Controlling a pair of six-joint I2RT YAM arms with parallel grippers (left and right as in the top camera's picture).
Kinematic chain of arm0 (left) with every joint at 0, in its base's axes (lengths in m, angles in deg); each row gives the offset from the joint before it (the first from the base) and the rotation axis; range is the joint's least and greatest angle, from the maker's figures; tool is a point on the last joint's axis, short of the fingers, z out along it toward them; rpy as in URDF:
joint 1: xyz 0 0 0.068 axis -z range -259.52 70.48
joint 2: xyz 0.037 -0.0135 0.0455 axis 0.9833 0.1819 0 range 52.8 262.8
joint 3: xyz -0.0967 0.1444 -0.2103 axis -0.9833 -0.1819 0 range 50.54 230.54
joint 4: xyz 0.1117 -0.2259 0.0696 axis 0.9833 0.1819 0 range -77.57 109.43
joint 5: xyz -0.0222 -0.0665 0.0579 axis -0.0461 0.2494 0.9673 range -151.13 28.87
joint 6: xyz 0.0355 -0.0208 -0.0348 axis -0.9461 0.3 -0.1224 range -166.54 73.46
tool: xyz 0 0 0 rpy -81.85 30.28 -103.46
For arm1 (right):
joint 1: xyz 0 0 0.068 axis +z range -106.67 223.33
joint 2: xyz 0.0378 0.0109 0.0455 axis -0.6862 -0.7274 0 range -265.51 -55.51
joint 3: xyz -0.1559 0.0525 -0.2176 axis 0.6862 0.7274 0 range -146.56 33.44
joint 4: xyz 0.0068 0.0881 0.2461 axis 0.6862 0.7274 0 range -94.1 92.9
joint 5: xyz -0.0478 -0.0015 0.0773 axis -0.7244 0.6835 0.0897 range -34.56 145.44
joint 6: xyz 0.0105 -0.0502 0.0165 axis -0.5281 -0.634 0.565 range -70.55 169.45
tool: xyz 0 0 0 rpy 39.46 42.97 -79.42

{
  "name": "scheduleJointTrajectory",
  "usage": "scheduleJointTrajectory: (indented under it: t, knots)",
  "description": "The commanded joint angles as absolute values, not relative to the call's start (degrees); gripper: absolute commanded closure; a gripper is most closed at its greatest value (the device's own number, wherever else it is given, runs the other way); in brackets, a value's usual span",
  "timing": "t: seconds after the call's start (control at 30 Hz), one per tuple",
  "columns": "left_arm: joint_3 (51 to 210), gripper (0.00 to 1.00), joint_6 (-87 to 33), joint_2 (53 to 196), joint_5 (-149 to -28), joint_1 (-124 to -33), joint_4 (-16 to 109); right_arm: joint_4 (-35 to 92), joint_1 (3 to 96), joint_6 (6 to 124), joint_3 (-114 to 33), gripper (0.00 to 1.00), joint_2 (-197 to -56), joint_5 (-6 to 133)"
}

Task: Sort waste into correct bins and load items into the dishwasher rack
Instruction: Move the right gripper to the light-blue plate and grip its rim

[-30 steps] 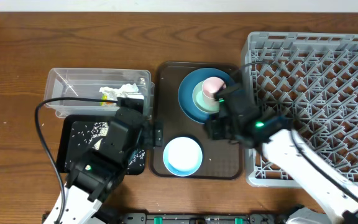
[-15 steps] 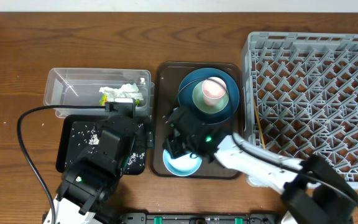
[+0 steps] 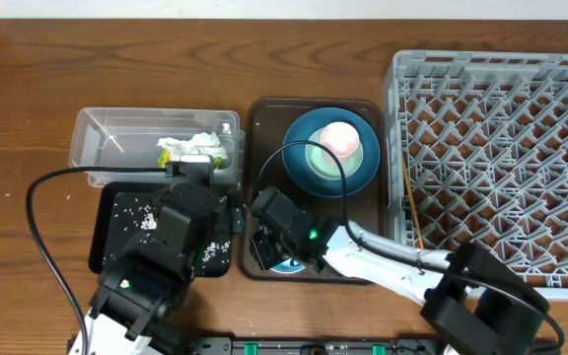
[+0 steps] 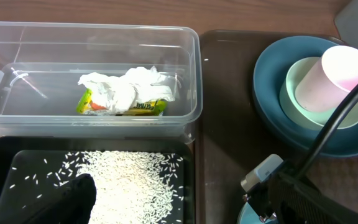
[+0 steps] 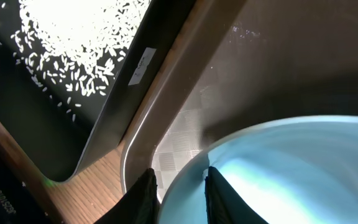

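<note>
Since a second ago the right arm has swung away from the stacked dishes, down to the lower left of the brown tray [image 3: 264, 138]. The right gripper [image 5: 180, 180] now straddles the rim of the light-blue bowl [image 5: 278, 168], one finger [image 5: 143, 193] outside and the other inside. Its jaws stand only narrowly apart, and I cannot tell whether they pinch the rim.

The outer finger is just beside the tray's raised lip, with the black tray [image 3: 106, 237] and its rice [image 4: 129, 180] right beyond. Bare tray floor lies between the bowl and the dark-blue plate [image 3: 299, 168], which carries the green bowl [image 3: 319, 158] and cup [image 3: 340, 138].

The left gripper [image 3: 195, 176] hangs wide open and empty over the black tray, next to the clear tub [image 3: 92, 148], where napkin [image 4: 126, 87] and wrapper [image 4: 145, 109] lie. The rack [image 3: 501, 148] fills the right side.
</note>
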State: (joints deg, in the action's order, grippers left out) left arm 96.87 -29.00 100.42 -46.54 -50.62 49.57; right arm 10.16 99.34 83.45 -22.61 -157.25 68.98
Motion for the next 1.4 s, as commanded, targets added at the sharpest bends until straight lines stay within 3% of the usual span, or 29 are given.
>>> scheduleJointTrajectory:
  t: [0.0, 0.3, 0.73, 1.13, 1.37]
  knots:
    - [98.02, 0.09, -29.35, 100.22, -45.34, -50.86, 49.68, 10.18, 99.76, 83.69, -22.63, 0.75, -157.55, 68.96]
    - [98.02, 0.09, -29.32, 100.26, -45.36, -50.86, 49.68, 13.39, 97.57, 81.94, -22.65, 0.73, -157.27, 65.83]
    - [98.02, 0.09, -28.65, 100.26, -45.41, -50.83, 49.68, 15.95, 89.61, 77.40, -22.68, 0.67, -148.28, 71.76]
    - [98.02, 0.09, -28.65, 100.26, -45.41, -50.83, 49.68, 31.80, 85.16, 76.56, -22.68, 0.65, -143.17, 56.63]
    - [98.02, 0.09, -28.65, 100.26, -45.41, -50.83, 49.68, 34.05, 85.40, 76.59, -22.20, 0.65, -143.37, 52.22]
